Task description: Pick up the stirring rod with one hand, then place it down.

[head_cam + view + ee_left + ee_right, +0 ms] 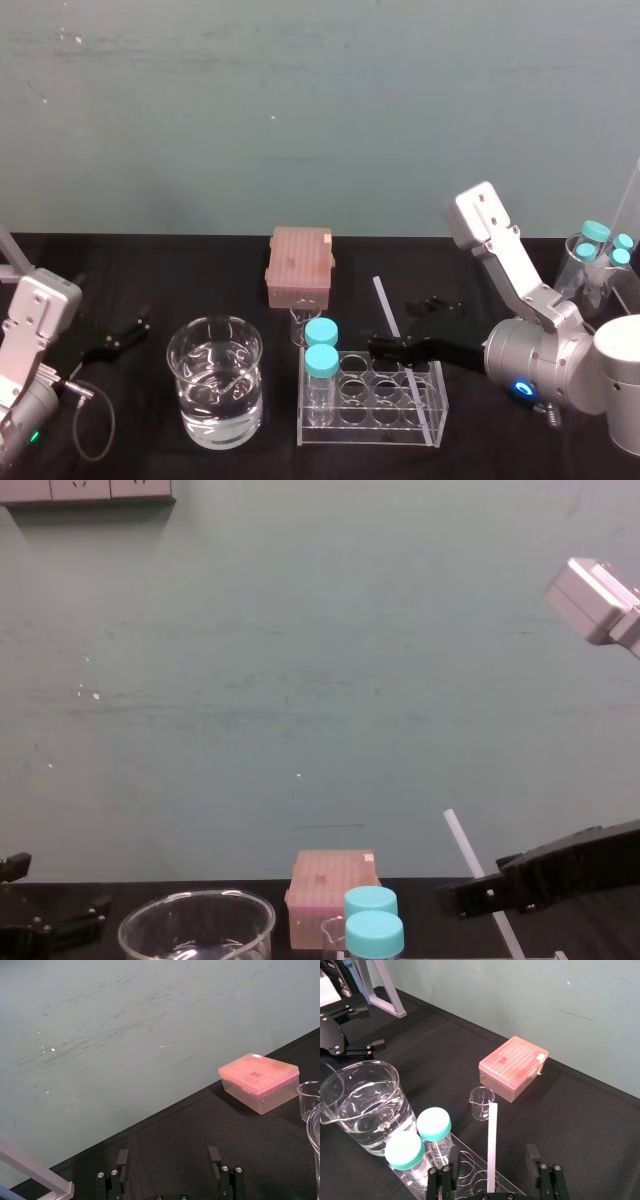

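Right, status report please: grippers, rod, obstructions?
Left gripper open, parked left. Right gripper open, jaws astride stirring rod. Rod tilted over test tube rack, far end raised. Capped bottles, small beaker close alongside.

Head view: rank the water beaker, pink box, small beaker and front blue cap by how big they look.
1. water beaker, largest.
2. pink box; it sits farther back, so its true size is unsure.
3. small beaker and front blue cap look alike; the beaker is partly hidden, so they are left unranked.
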You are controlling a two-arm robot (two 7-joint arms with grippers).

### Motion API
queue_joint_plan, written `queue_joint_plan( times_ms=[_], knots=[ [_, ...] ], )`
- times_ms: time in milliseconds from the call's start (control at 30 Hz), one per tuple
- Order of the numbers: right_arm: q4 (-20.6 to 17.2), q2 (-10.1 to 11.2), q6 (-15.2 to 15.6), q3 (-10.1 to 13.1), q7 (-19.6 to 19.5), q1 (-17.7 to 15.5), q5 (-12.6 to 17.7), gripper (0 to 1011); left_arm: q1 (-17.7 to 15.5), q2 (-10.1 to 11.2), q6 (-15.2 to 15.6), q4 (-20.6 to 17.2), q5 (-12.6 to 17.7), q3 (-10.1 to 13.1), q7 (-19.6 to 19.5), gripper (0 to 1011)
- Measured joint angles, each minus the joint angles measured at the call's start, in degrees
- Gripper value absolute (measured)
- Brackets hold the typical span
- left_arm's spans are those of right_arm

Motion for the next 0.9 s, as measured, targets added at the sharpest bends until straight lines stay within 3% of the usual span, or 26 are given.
queue_joint_plan(
  times_ms=[433, 733, 900],
  knots=[
    [-0.03, 0.02, 0.03, 0.00, 0.00, 0.00, 0.08, 512, 0.00, 0.00, 0.00, 0.00, 0.00, 0.00, 0.00, 1005],
    [-0.03, 0.02, 0.03, 0.00, 0.00, 0.00, 0.10, 189, 0.00, 0.00, 0.00, 0.00, 0.00, 0.00, 0.00, 1005],
    [-0.03, 0.02, 0.03, 0.00, 0.00, 0.00, 0.10, 74, 0.00, 0.00, 0.00, 0.00, 0.00, 0.00, 0.00, 1005]
  ],
)
